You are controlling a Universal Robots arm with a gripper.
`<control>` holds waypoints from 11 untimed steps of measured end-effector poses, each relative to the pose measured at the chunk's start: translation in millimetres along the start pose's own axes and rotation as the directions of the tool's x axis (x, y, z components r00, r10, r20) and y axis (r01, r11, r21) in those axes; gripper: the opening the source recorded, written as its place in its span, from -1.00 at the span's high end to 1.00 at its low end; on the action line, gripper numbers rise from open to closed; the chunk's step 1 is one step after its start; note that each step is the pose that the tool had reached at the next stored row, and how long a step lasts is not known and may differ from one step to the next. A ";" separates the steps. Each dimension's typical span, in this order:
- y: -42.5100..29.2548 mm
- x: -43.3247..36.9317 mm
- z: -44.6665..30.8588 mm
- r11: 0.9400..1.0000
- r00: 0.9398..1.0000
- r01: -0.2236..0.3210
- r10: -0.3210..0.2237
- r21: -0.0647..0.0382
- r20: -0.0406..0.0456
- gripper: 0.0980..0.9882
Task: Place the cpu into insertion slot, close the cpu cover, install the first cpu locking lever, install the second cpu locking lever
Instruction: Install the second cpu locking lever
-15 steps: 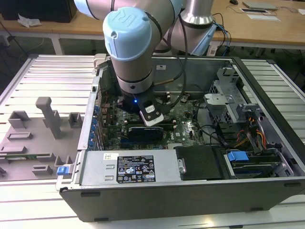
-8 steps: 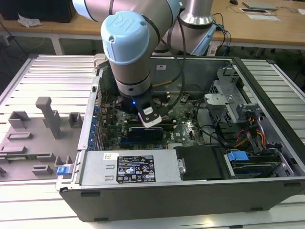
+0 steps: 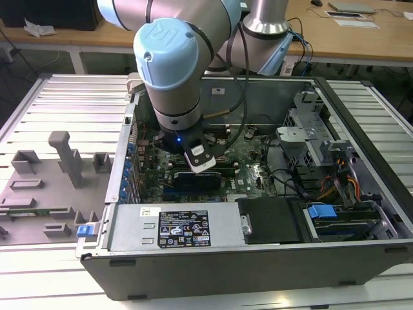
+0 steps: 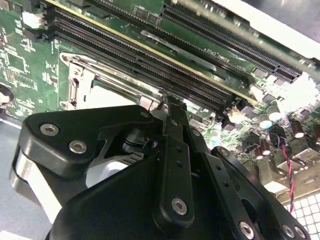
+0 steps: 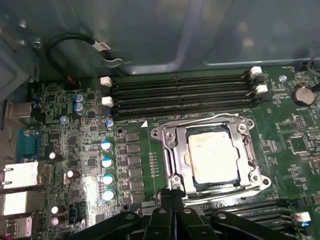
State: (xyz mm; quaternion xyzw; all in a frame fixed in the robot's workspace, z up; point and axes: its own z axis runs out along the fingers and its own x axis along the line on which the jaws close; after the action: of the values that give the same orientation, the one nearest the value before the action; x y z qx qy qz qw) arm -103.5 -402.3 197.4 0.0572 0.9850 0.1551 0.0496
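The cpu point(image 5: 212, 152), pale silver-beige, lies flat in the insertion slot point(image 5: 167, 150) on the green board. The silver cpu cover point(image 5: 205, 121) is folded down around it, so the chip shows through the cover's window. In both wrist views my gripper point(image 5: 172, 194) has its black fingers pressed together at the socket frame's edge, with nothing visible between them. In the second wrist view the gripper point(image 4: 167, 102) hides most of the socket, leaving a corner of the cover point(image 4: 95, 75) and the cpu point(image 4: 107, 95) showing. In the exterior view the arm's wrist point(image 3: 171, 77) hangs over the board inside the computer case.
Long black memory slots point(image 5: 185, 92) run beside the socket, with blue-topped capacitors point(image 5: 106, 162) and a looped black cable point(image 5: 75, 42) nearby. The case holds a power supply point(image 3: 174, 226) and a drive cage point(image 3: 310, 129). A grey fixture tray point(image 3: 45, 187) lies at the exterior view's left.
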 end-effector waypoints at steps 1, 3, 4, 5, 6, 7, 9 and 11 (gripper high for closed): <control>0.9 0.6 0.7 1.000 1.000 0.000 0.000 0.000 0.000 0.98; 2.5 1.4 1.5 1.000 1.000 0.000 0.000 0.000 0.000 0.98; 3.6 2.3 2.1 1.000 1.000 0.000 0.000 0.000 0.000 0.98; 3.8 2.9 2.4 1.000 1.000 0.000 0.000 0.000 0.000 0.98; 3.7 3.5 2.6 1.000 1.000 0.000 0.000 0.000 0.000 0.98; 3.5 4.2 3.3 1.000 1.000 0.000 0.000 0.000 0.000 0.98; 3.1 4.6 4.3 1.000 1.000 0.000 0.000 0.000 0.000 0.98; 3.0 4.7 4.3 1.000 1.000 0.000 0.000 0.000 0.000 0.98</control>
State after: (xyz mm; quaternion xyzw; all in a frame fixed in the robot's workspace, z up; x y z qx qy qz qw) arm -107.3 -397.5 193.9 0.0572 0.9850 0.1551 0.0495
